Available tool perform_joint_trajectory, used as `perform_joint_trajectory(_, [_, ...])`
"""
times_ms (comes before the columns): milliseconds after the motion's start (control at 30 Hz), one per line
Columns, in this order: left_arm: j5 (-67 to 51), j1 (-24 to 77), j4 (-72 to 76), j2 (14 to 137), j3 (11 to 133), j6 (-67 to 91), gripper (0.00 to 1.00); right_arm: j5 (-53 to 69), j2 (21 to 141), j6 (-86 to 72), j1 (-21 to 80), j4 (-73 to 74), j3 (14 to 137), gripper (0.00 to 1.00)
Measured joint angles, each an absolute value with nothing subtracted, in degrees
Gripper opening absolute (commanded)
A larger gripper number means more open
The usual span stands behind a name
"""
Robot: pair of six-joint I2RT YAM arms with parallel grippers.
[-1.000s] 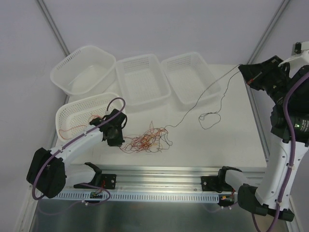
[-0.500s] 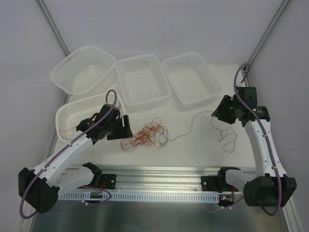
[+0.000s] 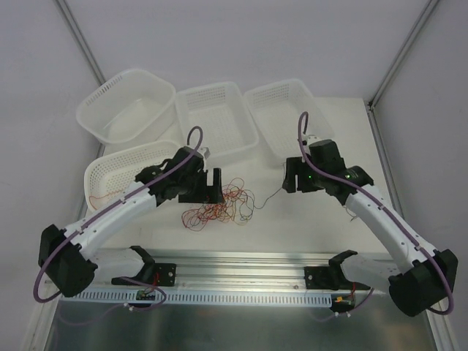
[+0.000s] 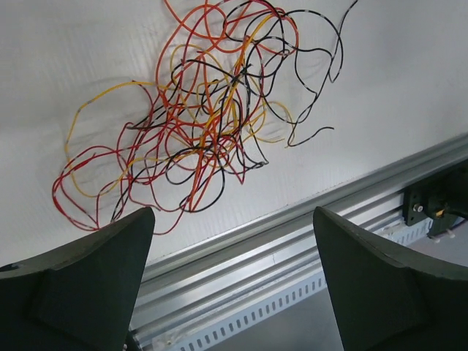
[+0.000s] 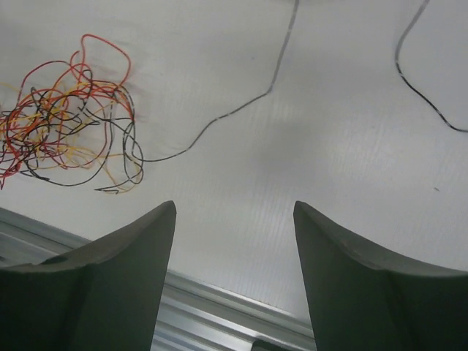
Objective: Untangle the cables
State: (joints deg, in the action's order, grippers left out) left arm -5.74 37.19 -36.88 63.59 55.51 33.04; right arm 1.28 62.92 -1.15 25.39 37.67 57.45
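Found left claw (image 4: 234,216) spread wide, gripping nothing. Found right claw (image 5: 234,208) likewise parted and empty. Noted hair-thin red, orange, yellow and black cables (image 4: 208,139) knotted in a loose heap on the white counter (image 4: 409,88), directly ahead of the left claw, and ahead and off to the left of the right claw. Observed one thin black strand (image 5: 245,104) trailing out of the heap across the front of the right claw. Judged the wires very light, limp, springy and prone to snagging; expected tightened knots from any hard pull. Recommended pinching a free outer loop or the trailing black strand, clear of the dense middle.
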Motion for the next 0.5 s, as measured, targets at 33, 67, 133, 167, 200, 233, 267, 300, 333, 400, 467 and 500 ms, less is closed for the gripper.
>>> perform_joint_trajectory(33, [-5.28, 38.39, -36.49, 66.24, 56.16, 33.08, 0.9, 2.37, 63.55, -0.64, 26.63, 36.16, 56.99, 0.68])
perform_joint_trajectory(67, [-4.75, 39.31, -35.81, 68.55, 56.58, 33.17, 0.89, 3.27, 64.25, -0.27, 27.68, 34.87, 56.6, 0.67])
perform_joint_trajectory(133, [-3.66, 40.69, -34.72, 72.84, 57.19, 33.41, 0.88, 5.76, 67.07, 0.34, 30.22, 31.22, 55.51, 0.67])
perform_joint_trajectory(167, [-3.18, 41.08, -34.22, 74.89, 57.41, 33.5, 0.86, 7.18, 68.79, 0.38, 31.4, 29.23, 54.87, 0.65])
perform_joint_trajectory(200, [-2.5, 41.34, -33.74, 76.64, 57.54, 33.65, 0.84, 8.67, 70.63, 0.21, 32.34, 27.33, 54.3, 0.64])
perform_joint_trajectory(233, [-2.02, 41.63, -33.32, 78.28, 57.63, 33.76, 0.82, 9.96, 72.47, -0.05, 33.04, 25.56, 53.71, 0.62])
perform_joint_trajectory(267, [-1.48, 41.63, -32.93, 79.72, 57.71, 33.89, 0.8, 10.94, 74.11, -0.75, 33.47, 23.57, 53.08, 0.62])
perform_joint_trajectory(300, [-1.02, 41.65, -32.49, 80.73, 57.71, 33.93, 0.78, 11.64, 75.31, -1.5, 33.67, 21.96, 52.53, 0.61])
perform_joint_trajectory(333, [-0.75, 41.65, -31.97, 82.08, 57.74, 34.04, 0.77, 12.27, 76.73, -2.5, 33.76, 20.23, 51.92, 0.59])
perform_joint_trajectory(400, [-0.25, 41.65, -31.11, 84.49, 57.74, 34.24, 0.72, 12.93, 79.33, -4.78, 33.78, 16.99, 51.18, 0.56])
perform_joint_trajectory(467, [0.16, 41.71, -30.44, 86.59, 57.74, 34.57, 0.67, 13.28, 81.49, -7.33, 33.78, 14.33, 51.0, 0.53])
perform_joint_trajectory(500, [0.27, 41.85, -30.22, 87.31, 57.69, 34.76, 0.67, 13.39, 82.39, -8.49, 33.78, 12.88, 51.0, 0.52])
